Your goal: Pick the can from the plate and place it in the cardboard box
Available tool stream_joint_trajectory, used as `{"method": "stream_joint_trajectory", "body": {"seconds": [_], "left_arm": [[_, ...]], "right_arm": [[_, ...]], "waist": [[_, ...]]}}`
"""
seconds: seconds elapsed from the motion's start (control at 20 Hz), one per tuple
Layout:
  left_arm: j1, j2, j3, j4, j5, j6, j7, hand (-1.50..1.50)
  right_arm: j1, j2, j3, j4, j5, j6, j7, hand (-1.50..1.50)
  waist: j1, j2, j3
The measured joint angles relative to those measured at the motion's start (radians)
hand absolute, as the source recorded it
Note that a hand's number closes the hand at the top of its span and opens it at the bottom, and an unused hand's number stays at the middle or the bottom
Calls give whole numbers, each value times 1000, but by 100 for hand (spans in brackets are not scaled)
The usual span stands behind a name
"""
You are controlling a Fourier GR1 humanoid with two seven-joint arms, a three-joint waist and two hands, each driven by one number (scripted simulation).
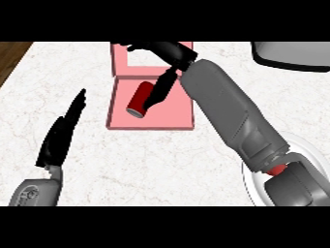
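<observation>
Your red cylindrical can (140, 101) lies on its side inside the pink, shallow cardboard box (169, 121), near its middle. Just above the can, the right hand (169, 54) hangs with fingers spread open, holding nothing; one finger points down beside the can, and I cannot tell whether it touches it. From here, a careless withdrawal could catch the can and roll it toward the box wall. Right of the box, the white round plate (314, 152) sits under the forearm. Left of the box, the left hand (62, 133) rests open above the white marble bench (46, 82).
</observation>
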Motion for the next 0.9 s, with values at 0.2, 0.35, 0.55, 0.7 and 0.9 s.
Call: {"method": "stream_joint_trajectory", "body": {"seconds": [0.2, 0.35, 0.55, 0.7, 0.9], "left_arm": [[13, 15, 15, -6, 10, -8, -8, 0], [23, 20, 26, -14, 17, -10, -13, 0], [31, 17, 24, -30, 19, -10, -5, 0], [27, 15, 23, -41, 16, -5, 0, 0], [25, 9, 14, -51, 10, 0, -11, 0]], "right_arm": [[-38, 0, -97, 43, -118, 37, 35, -150], [-68, -11, -166, 81, -176, 44, 57, -150], [-100, -69, -236, 125, -229, 36, 88, -150], [-108, -131, -271, 152, -253, 49, 99, -150], [-107, -218, -300, 174, -273, 93, 99, -150]], "waist": [[-7, 3, 0], [-19, 6, 1], [-22, 12, 1], [-20, 19, 1], [-7, 32, 2]]}}
